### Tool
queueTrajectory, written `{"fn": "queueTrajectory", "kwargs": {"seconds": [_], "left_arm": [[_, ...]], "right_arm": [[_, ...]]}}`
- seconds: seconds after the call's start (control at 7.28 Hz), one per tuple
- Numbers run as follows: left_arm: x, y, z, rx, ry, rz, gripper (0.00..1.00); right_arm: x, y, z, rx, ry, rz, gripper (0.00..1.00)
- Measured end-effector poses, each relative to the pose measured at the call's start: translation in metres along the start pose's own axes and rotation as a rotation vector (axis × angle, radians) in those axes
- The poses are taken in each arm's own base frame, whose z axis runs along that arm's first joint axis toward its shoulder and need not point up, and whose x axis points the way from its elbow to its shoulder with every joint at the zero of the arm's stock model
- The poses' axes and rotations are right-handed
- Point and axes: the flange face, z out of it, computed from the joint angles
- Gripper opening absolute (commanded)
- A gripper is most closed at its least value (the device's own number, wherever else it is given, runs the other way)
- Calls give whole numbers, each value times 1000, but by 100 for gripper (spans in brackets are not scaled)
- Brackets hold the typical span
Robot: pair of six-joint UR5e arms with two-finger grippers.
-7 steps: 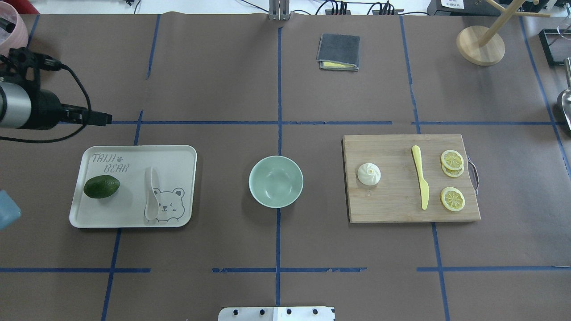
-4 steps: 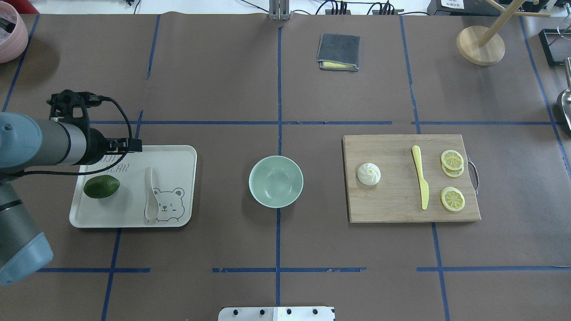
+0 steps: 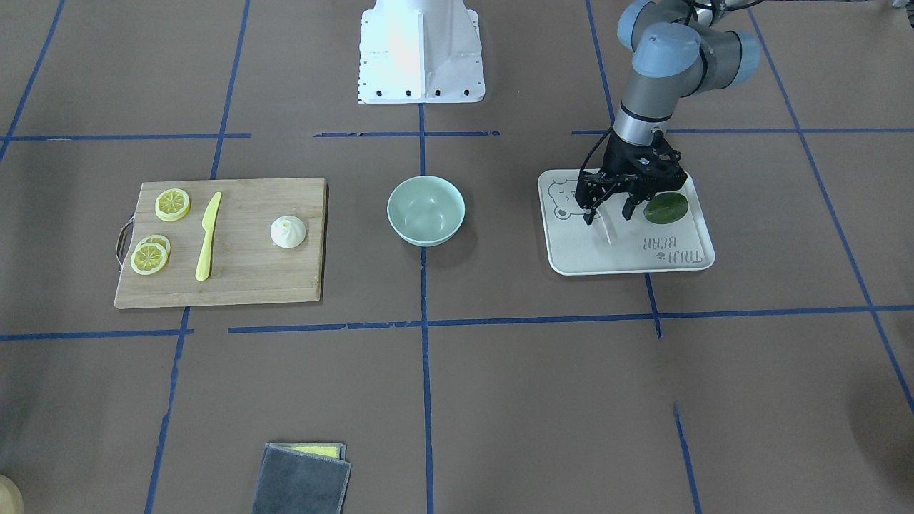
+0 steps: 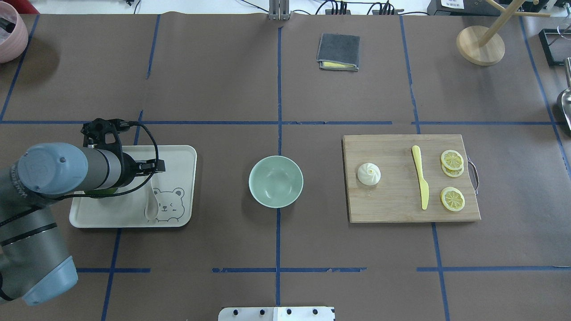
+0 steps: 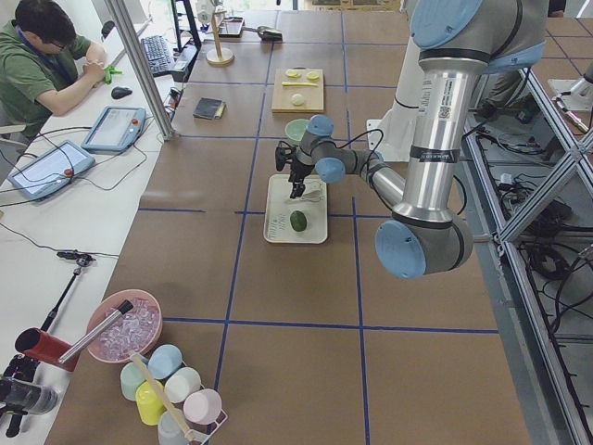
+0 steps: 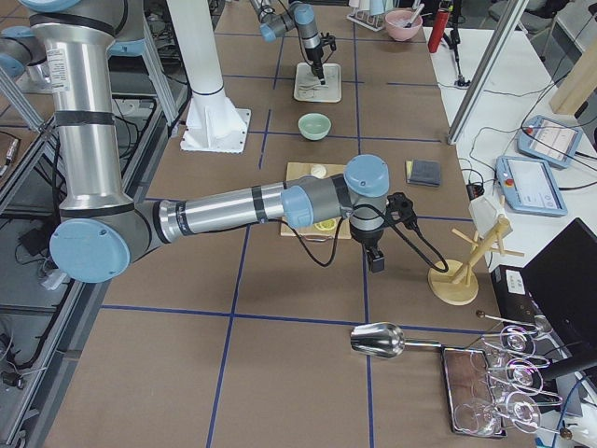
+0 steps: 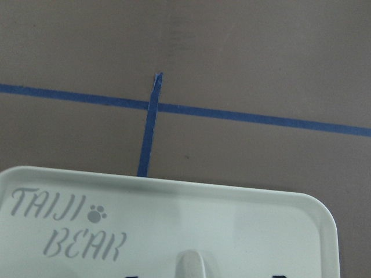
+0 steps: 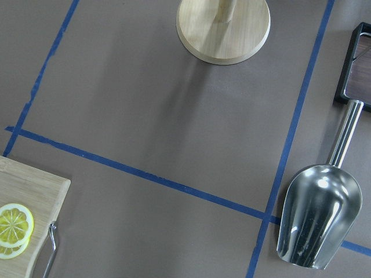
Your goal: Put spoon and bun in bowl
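The off-white spoon lies on the bear tray; its handle end shows in the left wrist view. My left gripper is open and hangs just above the spoon's handle, one finger on each side, touching nothing. The mint-green bowl stands empty at the table's middle. The white pleated bun sits on the wooden cutting board. My right gripper shows only in the exterior right view, beyond the board near the wooden stand; I cannot tell whether it is open.
A green avocado lies on the tray beside the left gripper. A yellow knife and lemon slices lie on the board. A folded cloth, a wooden stand and a metal scoop lie further out.
My left arm has swung in from the table's left edge to over the tray, and its gripper now hangs above the spoon's handle. Nothing else has moved.
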Motion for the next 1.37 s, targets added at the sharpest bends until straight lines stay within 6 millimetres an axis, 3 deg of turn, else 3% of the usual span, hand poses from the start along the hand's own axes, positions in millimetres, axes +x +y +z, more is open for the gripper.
{"fn": "queueTrajectory", "kwargs": {"seconds": [0.55,1.37], "left_arm": [[-8,4,21,-13,-37,3,73],[-7,10,25,-21,-39,10,68]], "right_arm": [[1,0,1,-1,0,1,100],[2,1,2,-5,0,3,100]]}}
